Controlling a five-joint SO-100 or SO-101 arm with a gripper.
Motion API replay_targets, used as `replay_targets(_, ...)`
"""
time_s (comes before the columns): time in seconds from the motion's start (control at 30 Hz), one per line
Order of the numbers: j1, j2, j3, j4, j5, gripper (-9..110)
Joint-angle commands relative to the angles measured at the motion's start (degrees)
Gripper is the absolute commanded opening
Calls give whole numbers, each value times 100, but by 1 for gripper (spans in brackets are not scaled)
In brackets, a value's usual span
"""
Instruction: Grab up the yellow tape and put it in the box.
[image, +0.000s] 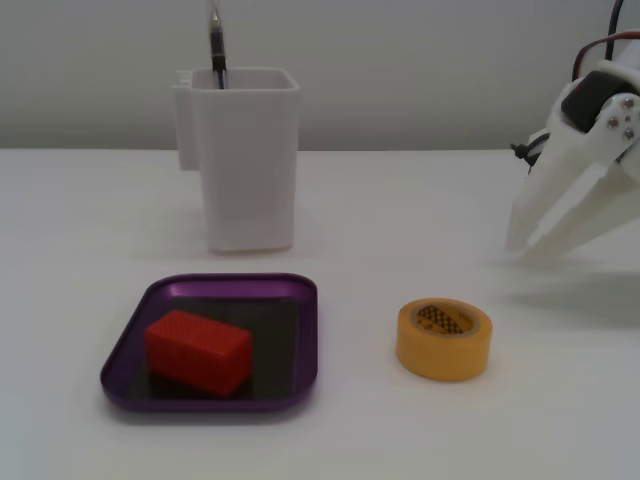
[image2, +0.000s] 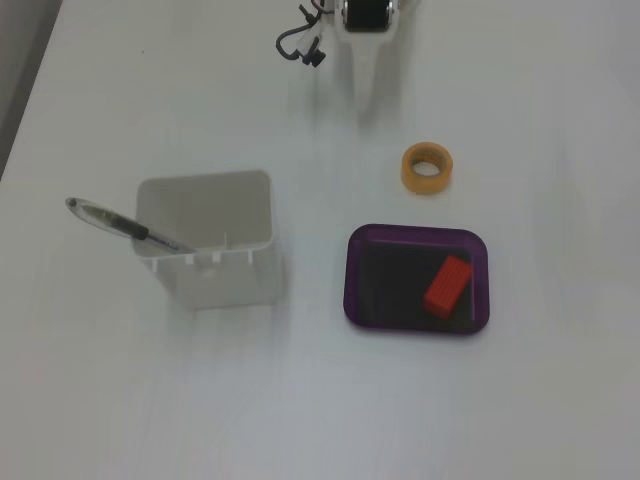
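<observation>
The yellow tape (image: 443, 340) lies flat on the white table, its dark patterned core facing up, to the right of the box in a fixed view. From above it (image2: 427, 168) sits just beyond the box. The box (image: 309, 340) is a shallow dark-purple tray, and it also shows in the view from above (image2: 351, 280). My white gripper (image: 523, 246) hangs at the right edge, above and behind the tape, its fingers together and empty. From above the gripper (image2: 367, 100) is at the top, left of the tape.
A red block (image: 198, 351) lies inside the tray, also seen from above (image2: 447, 285). A tall white container (image: 248, 160) with a pen (image2: 128, 227) in it stands behind the tray. A dark cable (image2: 300, 47) loops off the gripper's wrist.
</observation>
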Motion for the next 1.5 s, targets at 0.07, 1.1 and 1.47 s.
replay_targets(0.07,-70,536,-272,-501,-26,0)
replay_targets(1.1,-62,-3313,-3516,-88,-360,12)
replay_targets(1.47,-1362,-7436,-6434,1099,-703,12)
